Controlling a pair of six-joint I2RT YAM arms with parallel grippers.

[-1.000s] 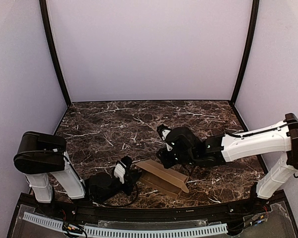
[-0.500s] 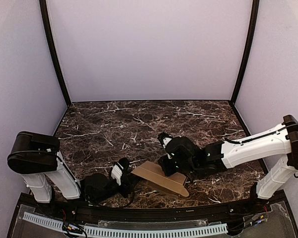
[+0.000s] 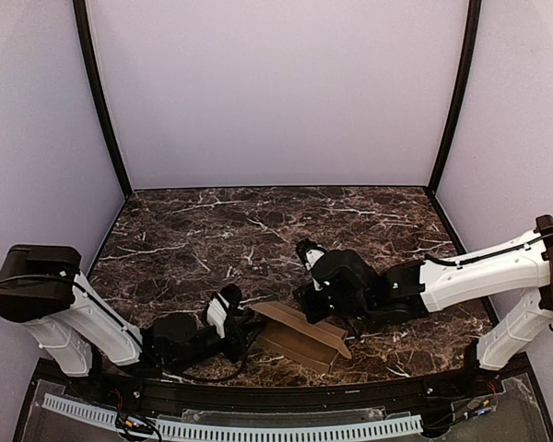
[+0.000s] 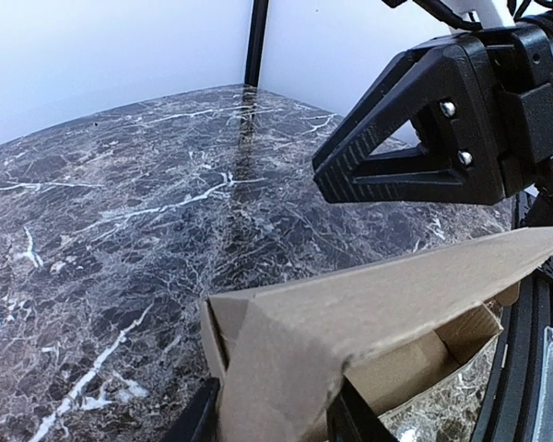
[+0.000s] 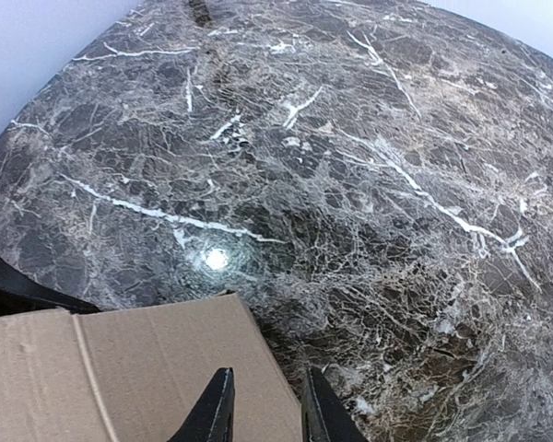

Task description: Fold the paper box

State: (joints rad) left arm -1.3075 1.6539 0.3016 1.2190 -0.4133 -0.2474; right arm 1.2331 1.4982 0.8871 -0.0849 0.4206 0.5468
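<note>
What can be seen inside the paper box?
At the open end of the box only brown cardboard walls and an inner flap show. The deeper part is covered by its top panel.

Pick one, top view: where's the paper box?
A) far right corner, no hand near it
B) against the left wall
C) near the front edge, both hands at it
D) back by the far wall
C: the paper box lies near the front edge of the table, with the left hand at its left end and the right hand at its far side.
</note>
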